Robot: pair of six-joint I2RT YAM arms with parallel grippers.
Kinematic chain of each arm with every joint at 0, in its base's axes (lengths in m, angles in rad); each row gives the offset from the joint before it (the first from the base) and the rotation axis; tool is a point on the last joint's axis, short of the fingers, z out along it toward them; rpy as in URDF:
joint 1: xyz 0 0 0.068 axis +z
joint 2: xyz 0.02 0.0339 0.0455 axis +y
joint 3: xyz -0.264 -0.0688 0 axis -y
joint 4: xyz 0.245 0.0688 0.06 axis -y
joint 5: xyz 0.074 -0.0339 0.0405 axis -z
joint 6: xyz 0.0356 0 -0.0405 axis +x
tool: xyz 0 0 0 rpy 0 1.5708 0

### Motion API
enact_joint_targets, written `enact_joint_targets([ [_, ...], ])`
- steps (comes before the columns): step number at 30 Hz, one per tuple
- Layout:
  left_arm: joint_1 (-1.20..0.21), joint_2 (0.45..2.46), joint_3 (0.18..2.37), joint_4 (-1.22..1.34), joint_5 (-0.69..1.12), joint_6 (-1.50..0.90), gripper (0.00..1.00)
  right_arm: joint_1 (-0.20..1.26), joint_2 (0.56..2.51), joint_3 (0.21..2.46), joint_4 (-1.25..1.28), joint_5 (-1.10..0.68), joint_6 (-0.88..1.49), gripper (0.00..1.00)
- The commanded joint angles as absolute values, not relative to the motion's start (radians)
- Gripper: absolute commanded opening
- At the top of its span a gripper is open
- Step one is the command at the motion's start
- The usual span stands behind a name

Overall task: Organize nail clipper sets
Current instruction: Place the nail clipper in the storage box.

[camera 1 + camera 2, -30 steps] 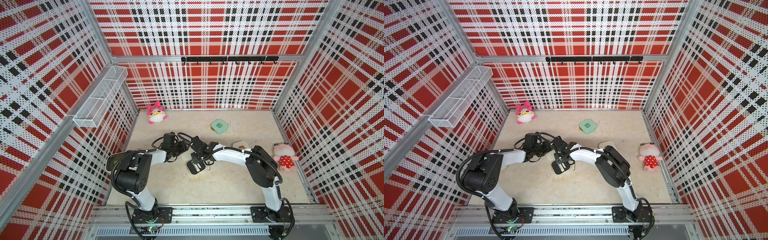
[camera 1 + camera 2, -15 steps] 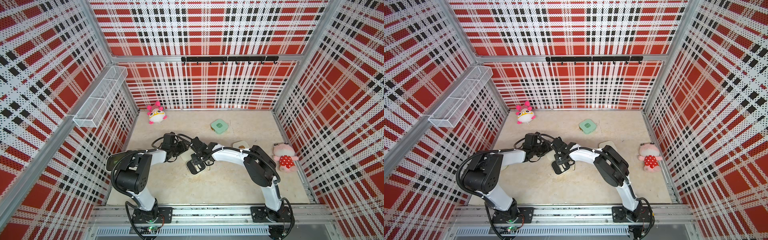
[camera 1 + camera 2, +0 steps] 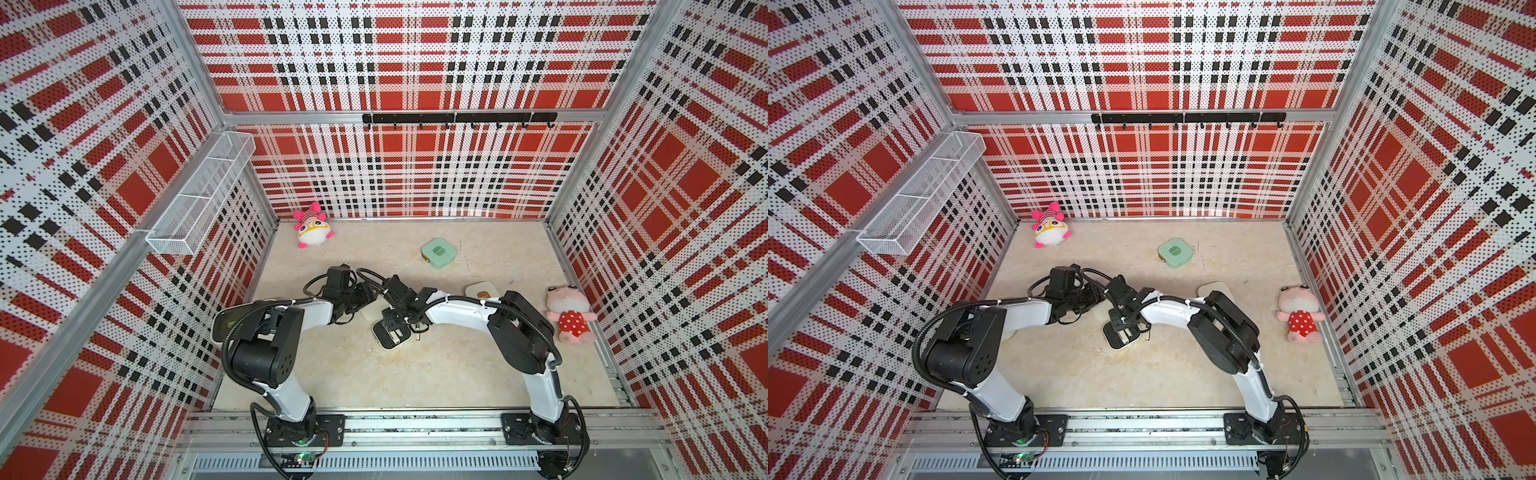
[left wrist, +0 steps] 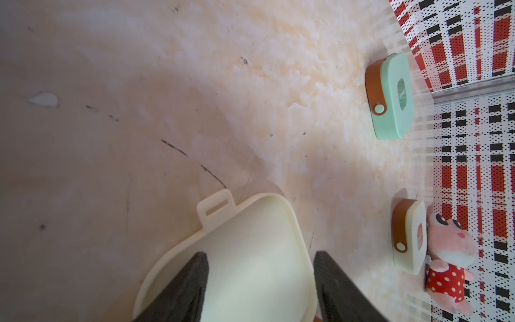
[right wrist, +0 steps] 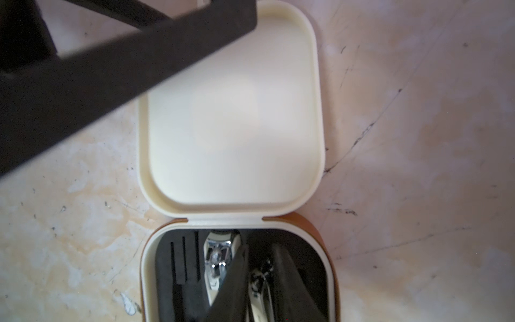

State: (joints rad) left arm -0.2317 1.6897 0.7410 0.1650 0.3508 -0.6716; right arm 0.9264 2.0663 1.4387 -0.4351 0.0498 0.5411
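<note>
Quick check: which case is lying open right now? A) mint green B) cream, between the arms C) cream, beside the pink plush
B: the central cream case has its lid folded back, black tray exposed; the mint green case and the cream case by the plush are shut.

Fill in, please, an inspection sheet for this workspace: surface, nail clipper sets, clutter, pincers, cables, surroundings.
Surface: beige marbled tabletop, dark scuff marks.
Job's things: open cream case at centre, lid swung open, black tray holding a large clipper; mint green case shut, toward the back; closed cream case toward the right.
Clutter: pink-and-white plush in the back left corner; plush in red dotted dress by the right wall.
Pincers: left pincer straddles the lid's edge, grip unclear; right pincer inside the tray, shut on a small clipper.
Cables: black cables along both arms, looping at the wrists.
Surroundings: red plaid walls; wire basket on the left wall; hook rail on the back wall.
</note>
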Motion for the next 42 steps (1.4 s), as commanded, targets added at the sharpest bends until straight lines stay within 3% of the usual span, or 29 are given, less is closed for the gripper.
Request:
enact_joint_targets([
  [1,-0.239,1.678,0.73,0.156,0.342,-0.655,0.65,0.916,2.033,1.429,-0.428,0.051,0.546,0.25],
  [15,-0.238,1.687,0.738,0.154,0.344,-0.653,0.65,0.871,1.899,1.277,-0.408,0.063,0.504,0.48],
  [42,-0.239,1.699,0.739,0.158,0.343,-0.652,0.65,0.871,1.949,1.265,-0.371,-0.032,0.449,0.5],
])
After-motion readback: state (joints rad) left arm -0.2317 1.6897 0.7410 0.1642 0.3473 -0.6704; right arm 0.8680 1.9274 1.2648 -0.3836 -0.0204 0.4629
